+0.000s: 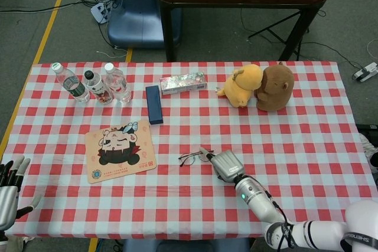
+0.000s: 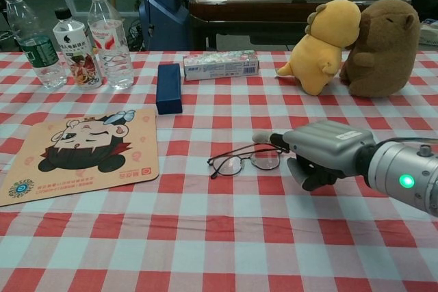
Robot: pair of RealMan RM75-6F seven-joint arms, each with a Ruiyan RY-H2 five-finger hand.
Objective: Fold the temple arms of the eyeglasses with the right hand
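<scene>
The thin black-framed eyeglasses (image 2: 241,161) (image 1: 192,157) lie on the checked cloth near the table's middle. One temple arm lies low along the top of the lenses. My right hand (image 2: 323,151) (image 1: 226,164) sits just to their right, back upward. One finger reaches out to the temple's end, and the others curl under with nothing in them. My left hand (image 1: 10,190) hangs at the table's near left corner with its fingers spread, holding nothing.
A cartoon mouse pad (image 2: 76,152) lies left of the glasses. A dark blue case (image 2: 168,87), a patterned box (image 2: 220,65) and three bottles (image 2: 108,39) stand farther back. Two plush toys (image 2: 361,37) sit at the back right.
</scene>
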